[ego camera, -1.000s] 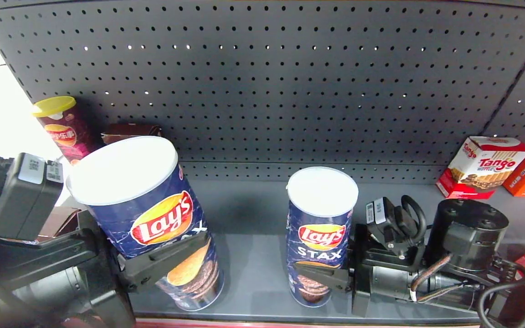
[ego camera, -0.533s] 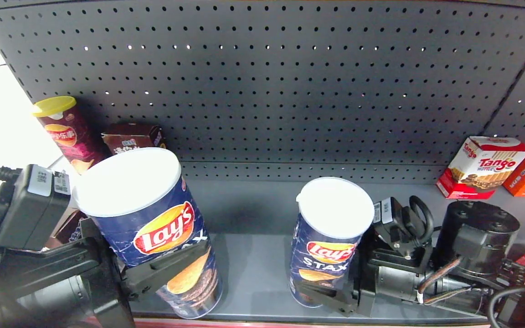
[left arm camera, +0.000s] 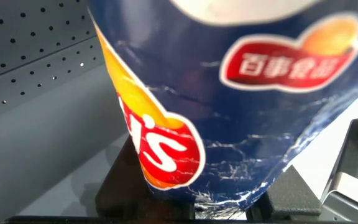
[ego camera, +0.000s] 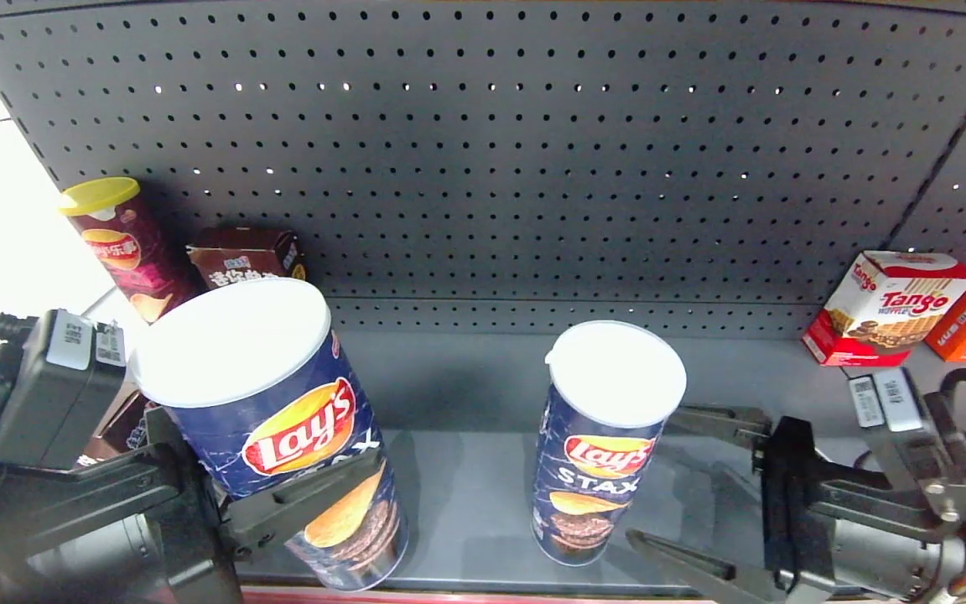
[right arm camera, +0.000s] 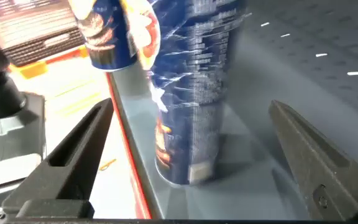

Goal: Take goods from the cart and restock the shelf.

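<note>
Right tool (ego camera: 657,474), open, flanks the standing can (ego camera: 600,445) on the shelf (ego camera: 466,495); left tool (ego camera: 273,470) grips a second can (ego camera: 248,369), next needing level placement alongside.

blue chip can (ego camera: 605,445) stands on the shelf (ego camera: 466,478); second blue can (ego camera: 273,394) tilted in left claw (ego camera: 282,491).

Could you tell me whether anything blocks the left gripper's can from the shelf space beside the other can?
Nothing visible does: the shelf between held can and standing can is bare; the brown box sits farther back.
</note>
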Controlling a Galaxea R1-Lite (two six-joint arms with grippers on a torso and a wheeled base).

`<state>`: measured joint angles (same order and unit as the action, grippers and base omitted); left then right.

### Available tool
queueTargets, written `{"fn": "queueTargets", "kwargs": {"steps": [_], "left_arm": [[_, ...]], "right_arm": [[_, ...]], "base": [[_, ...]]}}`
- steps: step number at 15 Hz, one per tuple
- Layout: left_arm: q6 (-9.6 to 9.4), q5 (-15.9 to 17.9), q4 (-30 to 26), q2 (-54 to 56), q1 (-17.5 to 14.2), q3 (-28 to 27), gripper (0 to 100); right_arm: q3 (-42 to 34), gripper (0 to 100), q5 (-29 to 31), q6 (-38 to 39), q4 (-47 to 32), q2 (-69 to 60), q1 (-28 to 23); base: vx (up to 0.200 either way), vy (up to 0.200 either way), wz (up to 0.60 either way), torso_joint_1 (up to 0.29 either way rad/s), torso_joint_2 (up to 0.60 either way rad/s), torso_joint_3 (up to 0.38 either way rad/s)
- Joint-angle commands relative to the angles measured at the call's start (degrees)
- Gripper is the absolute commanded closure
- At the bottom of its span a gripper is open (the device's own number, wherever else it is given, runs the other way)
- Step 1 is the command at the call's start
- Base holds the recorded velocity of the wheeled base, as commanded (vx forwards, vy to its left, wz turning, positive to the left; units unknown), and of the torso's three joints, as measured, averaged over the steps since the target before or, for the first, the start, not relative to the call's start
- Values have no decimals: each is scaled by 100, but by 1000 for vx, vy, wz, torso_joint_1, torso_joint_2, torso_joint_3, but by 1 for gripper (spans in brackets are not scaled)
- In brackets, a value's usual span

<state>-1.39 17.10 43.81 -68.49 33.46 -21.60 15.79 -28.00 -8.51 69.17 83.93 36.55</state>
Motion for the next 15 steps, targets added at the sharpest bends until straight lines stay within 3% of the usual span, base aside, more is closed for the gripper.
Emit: {"fn": "queueTargets", "kwargs": {"steps": [1, 4, 10, 13, 15], "left_arm": [[-2, 4, 4, 2, 2, -11, 100], [7, 4, 4, 2, 37, -11, 100], [7, 12, 4, 28, 20, 24, 100], [7, 21, 4, 28, 37, -20, 100], [7, 21, 4, 28, 55, -37, 100]], "right_arm": [[-260, 0, 163, 7, -18, -808, -262], [-278, 0, 664, 7, -378, -1582, -851], [-1051, 0, 2036, 236, -1793, -3691, -956], [-1333, 0, 2466, 227, -2909, -4851, -930], [-1561, 0, 2703, 236, -4377, -6214, -1027]], "base": [[0, 0, 0, 0, 0, 0], [0, 0, 0, 0, 0, 0], [0, 0, 0, 0, 0, 0], [0, 0, 0, 0, 0, 0], [0, 0, 0, 0, 0, 0]]}}
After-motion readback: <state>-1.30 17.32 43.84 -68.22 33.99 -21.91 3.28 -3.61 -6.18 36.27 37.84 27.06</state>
